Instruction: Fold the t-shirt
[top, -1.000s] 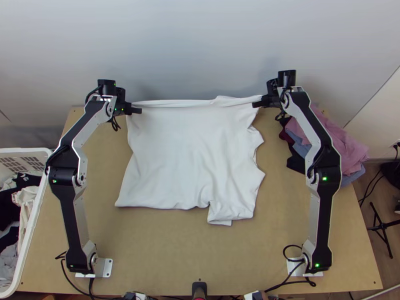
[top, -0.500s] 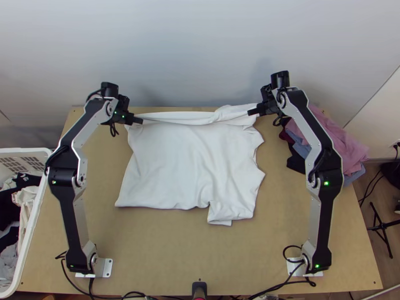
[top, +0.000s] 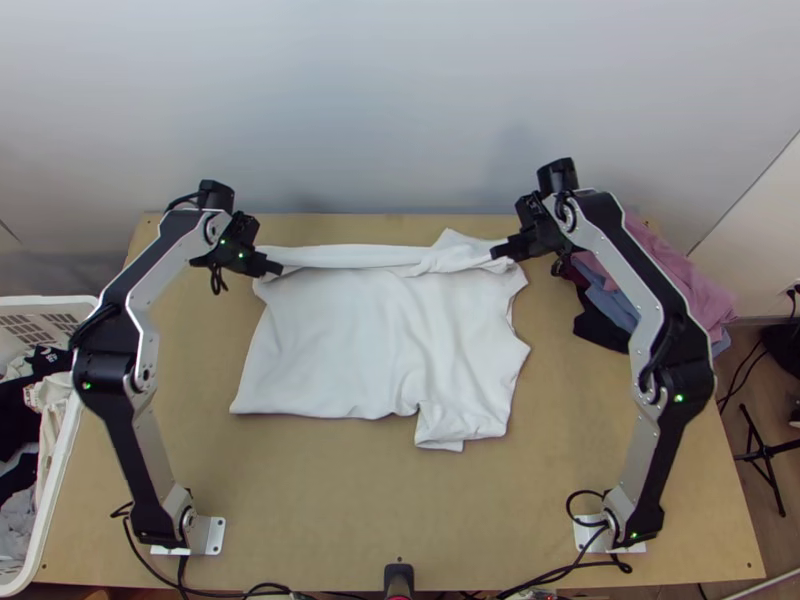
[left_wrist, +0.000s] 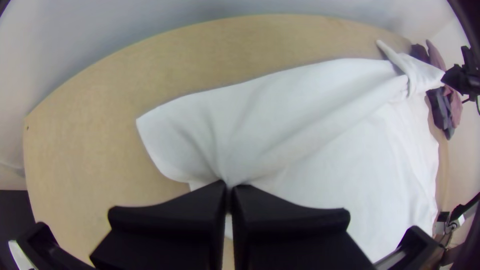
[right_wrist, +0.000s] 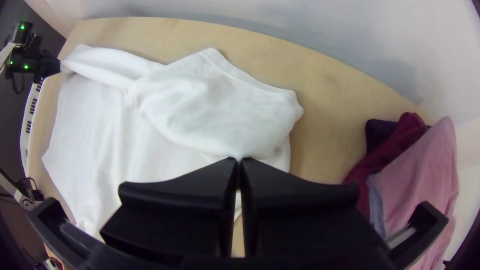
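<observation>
Well, you have the t-shirt (top: 360, 335) laid out at the middle of the table (top: 320, 500), its far end gathered into a loose band between your two grippers. Your left gripper (left_wrist: 229, 185) has its fingers closed on the cloth at the far left, and your right gripper (right_wrist: 239, 160) pinches it at the far right, where a flap bunches and pokes out beyond the band. Expect light, soft fabric that gives way easily and keeps no crease by itself; it probably won't break, but it can slip, ruck up or drag its under layer along. Those two far corners look like the right holds for you: keep both pinches level and the band lightly taut, then carry it evenly towards the near side edge. Watch the rumpled piece sticking out at the near right, which you may need to smooth afterwards.
</observation>
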